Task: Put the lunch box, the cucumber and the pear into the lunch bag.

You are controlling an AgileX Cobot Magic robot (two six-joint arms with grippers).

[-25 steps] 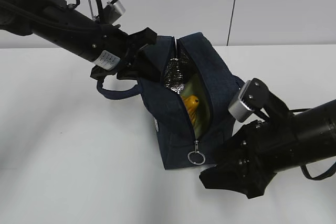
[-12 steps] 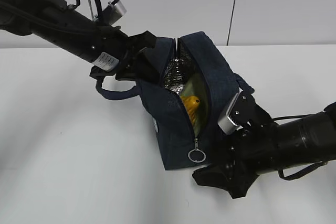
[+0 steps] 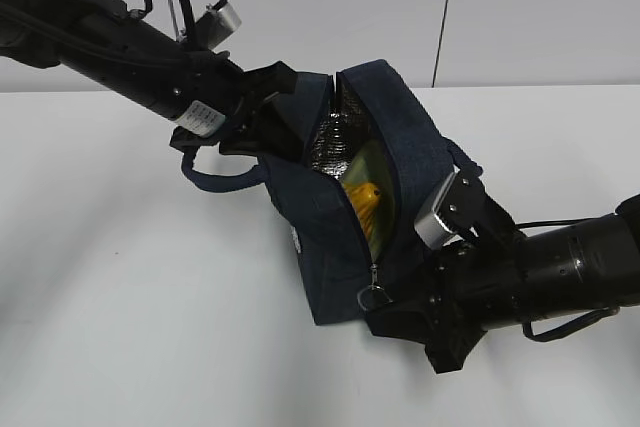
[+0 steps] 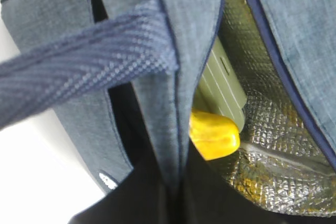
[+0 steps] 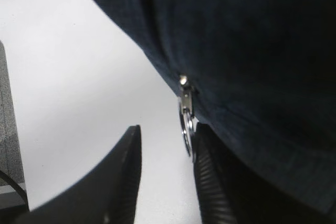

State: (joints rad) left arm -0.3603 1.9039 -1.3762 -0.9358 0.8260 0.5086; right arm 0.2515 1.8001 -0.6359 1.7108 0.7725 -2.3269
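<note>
The navy lunch bag (image 3: 325, 217) stands on the white table with its zipper open. Inside I see the yellow pear (image 3: 364, 204) and the pale green lunch box lid (image 4: 223, 90) against the foil lining; the pear (image 4: 212, 134) shows in the left wrist view too. The cucumber is hidden. My left gripper (image 3: 262, 112) is shut on the bag's left wall (image 4: 176, 129) near the opening and holds it. My right gripper (image 3: 395, 312) is open at the bag's near end, with the ring pull (image 5: 186, 129) between its fingers, against the right finger (image 5: 210, 182).
The bag's loop handle (image 3: 215, 175) hangs to the left under my left arm. White table surface (image 3: 130, 287) lies to the left and front. A white wall with a dark seam (image 3: 445, 7) stands behind.
My right gripper has moved left and down to the bag's near end, bringing its open fingers around the ring pull. My left gripper keeps its hold.
</note>
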